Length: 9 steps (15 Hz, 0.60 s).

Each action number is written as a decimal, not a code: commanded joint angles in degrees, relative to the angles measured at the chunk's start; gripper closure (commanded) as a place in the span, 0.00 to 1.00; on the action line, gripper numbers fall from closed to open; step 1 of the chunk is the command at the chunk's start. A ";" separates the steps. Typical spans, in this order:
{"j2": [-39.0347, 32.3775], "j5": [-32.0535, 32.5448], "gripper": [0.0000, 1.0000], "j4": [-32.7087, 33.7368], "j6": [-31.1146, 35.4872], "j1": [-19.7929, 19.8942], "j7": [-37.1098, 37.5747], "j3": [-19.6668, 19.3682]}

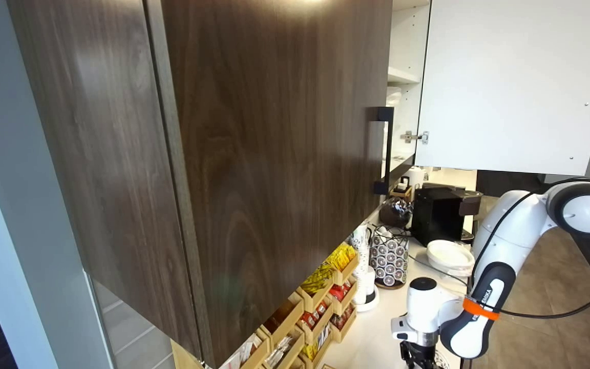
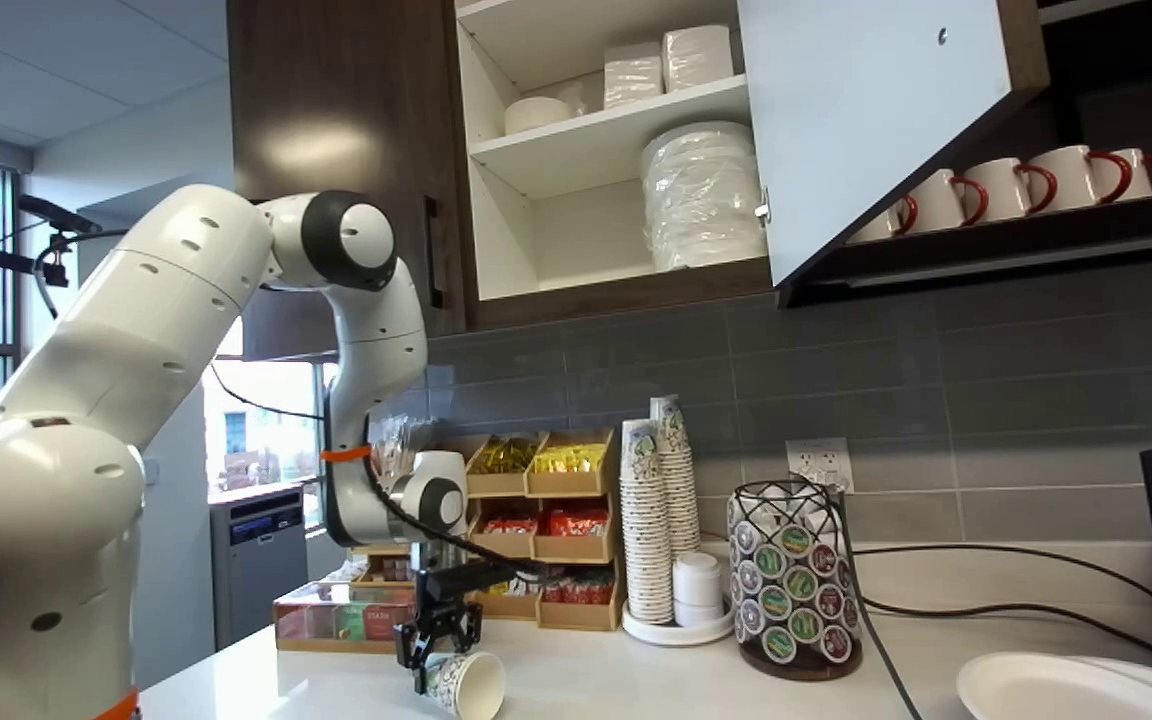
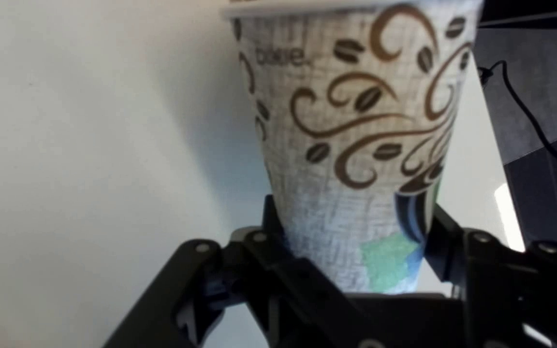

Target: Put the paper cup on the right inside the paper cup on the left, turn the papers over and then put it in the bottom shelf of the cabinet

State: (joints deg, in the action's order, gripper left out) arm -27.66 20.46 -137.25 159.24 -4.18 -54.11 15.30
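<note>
Holding a paper cup [image 3: 356, 130] sideways, gripper [image 3: 354, 222] hangs just inside counter edge [image 3: 492, 150]

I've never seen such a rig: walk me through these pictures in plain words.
The jointed white machine is a robot arm; the black gripper at its end holds a paper cup by its lower part, tipped so the mouth faces sideways. Two pictures look on from outside the robot; the close-up is its wrist view. Along the white counter are tall cup stacks, coffee pods, wooden bins and white dishes. Above hangs the brown cabinet, filling much of an exterior view.
</note>
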 commanded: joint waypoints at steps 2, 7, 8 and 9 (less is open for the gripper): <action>6.82 -9.61 0.57 -3.80 1.80 6.03 -1.23 4.95; 15.76 -22.22 0.57 -8.73 6.19 10.25 1.39 7.16; 18.07 -23.33 0.57 -9.97 6.85 9.71 3.05 6.01; 12.34 -20.39 0.32 -5.23 5.22 7.86 0.86 4.54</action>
State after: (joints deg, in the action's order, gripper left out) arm -15.21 0.46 -142.60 164.40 4.64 -53.03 20.63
